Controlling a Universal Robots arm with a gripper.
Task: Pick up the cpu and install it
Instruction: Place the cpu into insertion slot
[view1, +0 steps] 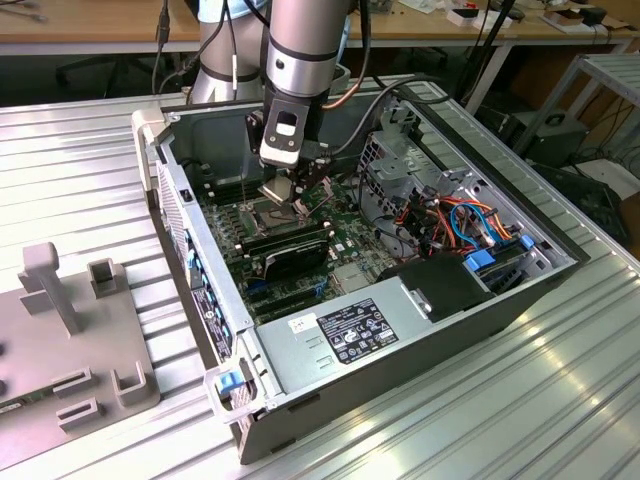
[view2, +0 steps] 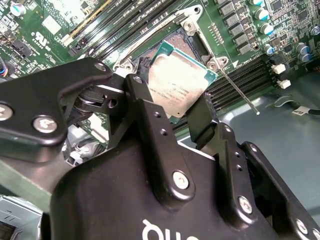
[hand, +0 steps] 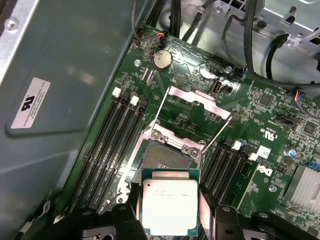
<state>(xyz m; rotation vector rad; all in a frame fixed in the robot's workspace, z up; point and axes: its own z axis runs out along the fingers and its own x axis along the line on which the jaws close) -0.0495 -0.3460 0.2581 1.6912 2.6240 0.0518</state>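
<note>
The arm is reaching down into the open computer case (view1: 190, 230), which is lying on its side on the ribbed metal table (view1: 80, 150), and the gripper (view1: 290, 190) is hanging low over the motherboard. In both wrist views the gripper (view2: 172, 97) (hand: 169, 205) is clamping the cpu (view2: 177, 82) (hand: 169, 200) by two opposite edges, one black finger on each side, metal lid facing up. The cpu is hovering just over the near edge of the socket (hand: 165, 155), partly overlapping it; whether it is touching I cannot tell. The socket's metal load plate (hand: 192, 102) is standing swung open on the far side, and a thin latch lever (view2: 237, 92) is sticking out past one corner. Rows of dark memory slots (hand: 112, 135) are running close along both sides of the socket, crowding the fingers. A coin battery (hand: 161, 59) is sitting further up the board. A power supply (view1: 350, 335) is filling the case's near end, coloured cables (view1: 460, 215) are bunching towards the exterior view's right, and a grey fixture (view1: 60, 300) is sitting on the table at the exterior view's left.
</note>
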